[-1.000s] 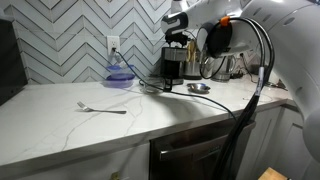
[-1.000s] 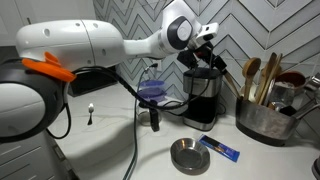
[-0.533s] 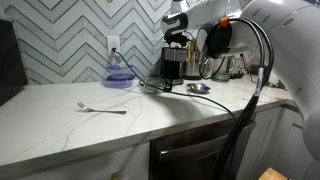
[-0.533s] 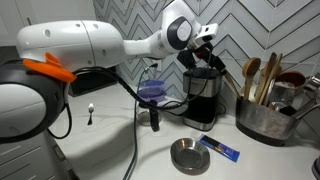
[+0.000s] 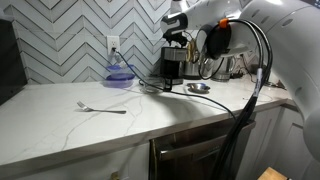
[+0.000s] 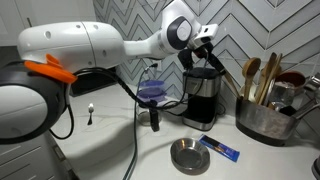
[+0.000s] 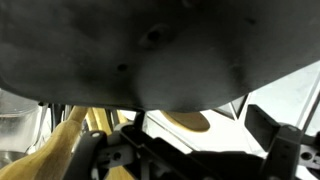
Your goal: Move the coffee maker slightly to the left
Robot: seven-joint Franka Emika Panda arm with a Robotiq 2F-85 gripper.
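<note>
Fingers [image 6: 209, 61] at blk/steel coffee maker [image 6: 203, 97].

gripper [image 6: 207, 60]: jaws open | wrist view: blurred dark surface [image 7: 150, 50] fills top

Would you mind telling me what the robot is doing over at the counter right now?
The robot arm stretches across the marble counter, and its gripper is at the top of the coffee maker by the tiled wall. The wrist view is dark and blurred, but the fingers are open, not closed on it. A small steel bowl and a blue packet lie in front of the machine.
</note>
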